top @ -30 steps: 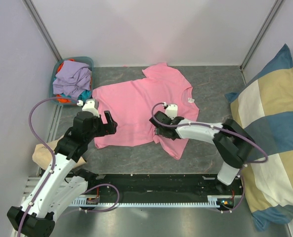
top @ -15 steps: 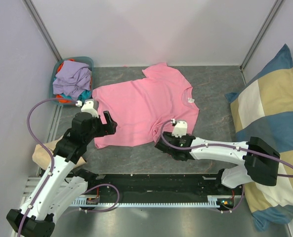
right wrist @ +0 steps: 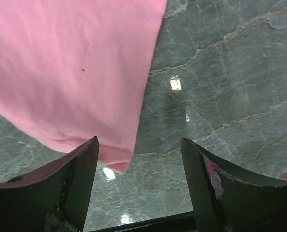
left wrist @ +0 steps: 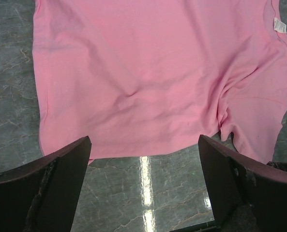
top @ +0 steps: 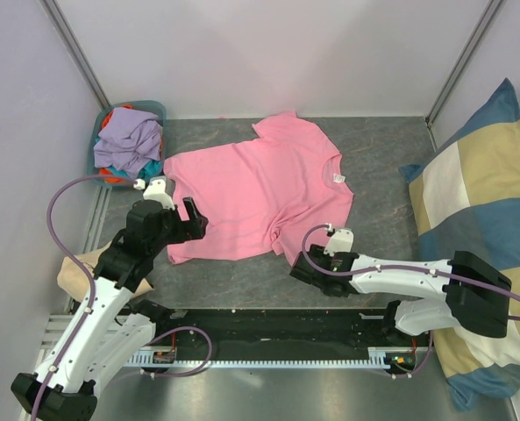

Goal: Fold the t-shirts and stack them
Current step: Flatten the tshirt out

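I have the pink t-shirt (top: 260, 193) spread face-down-or-up (I cannot tell which) across the middle of the grey table (top: 382, 149), its white neck label (top: 338, 178) towards the right and its hem towards the left; the other tees, lavender, teal and orange, sit heaped in the basket (top: 152, 111) at the upper left of the overhead frame. The left gripper (left wrist: 143, 186) hangs wide open over the hem edge, gripping nothing. The right gripper (right wrist: 139, 181) is also parted and empty, low over the table, with the tip of the lower sleeve (right wrist: 116, 162) lying between its fingers but not pinched. My worry is that sleeve tip: only a sliver of cloth sits inside the jaws, so a close from here could catch a single thin edge and let it slip on the lift, or miss and scrape the stone. There is also a pucker (top: 281, 237) where sleeve meets body; pulling from one side alone would likely drag that crease further in and skew the fold.
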Controlling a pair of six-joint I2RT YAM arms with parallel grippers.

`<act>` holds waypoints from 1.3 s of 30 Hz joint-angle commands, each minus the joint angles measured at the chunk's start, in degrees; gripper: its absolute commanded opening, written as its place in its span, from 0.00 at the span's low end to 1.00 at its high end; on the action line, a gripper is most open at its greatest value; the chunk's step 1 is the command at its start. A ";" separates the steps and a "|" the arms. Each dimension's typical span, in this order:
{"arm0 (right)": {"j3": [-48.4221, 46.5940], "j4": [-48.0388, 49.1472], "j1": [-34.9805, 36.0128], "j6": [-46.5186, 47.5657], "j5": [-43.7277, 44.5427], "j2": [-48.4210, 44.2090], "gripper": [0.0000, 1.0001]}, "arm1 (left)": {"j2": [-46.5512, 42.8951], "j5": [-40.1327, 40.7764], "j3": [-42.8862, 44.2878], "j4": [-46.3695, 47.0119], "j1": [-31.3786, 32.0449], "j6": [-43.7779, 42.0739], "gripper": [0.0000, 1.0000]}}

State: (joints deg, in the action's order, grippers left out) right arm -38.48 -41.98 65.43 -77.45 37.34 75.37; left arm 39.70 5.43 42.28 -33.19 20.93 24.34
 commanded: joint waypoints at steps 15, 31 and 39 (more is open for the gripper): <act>0.95 6.12 1.71 -0.42 -5.00 4.60 0.70 | -1.21 -0.60 0.78 0.23 -0.01 0.10 1.00; -3.01 10.07 6.99 -2.35 -7.99 14.19 0.22 | -1.30 -0.07 0.70 0.14 -0.01 -0.26 1.00; -3.70 8.93 7.08 -2.53 -6.23 13.22 0.00 | -0.07 -0.51 1.57 0.06 -0.01 -0.78 1.00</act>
State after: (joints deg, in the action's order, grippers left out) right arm -42.81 -33.65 71.66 -78.46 36.95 86.74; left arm 39.00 5.43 42.28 -33.36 20.93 24.32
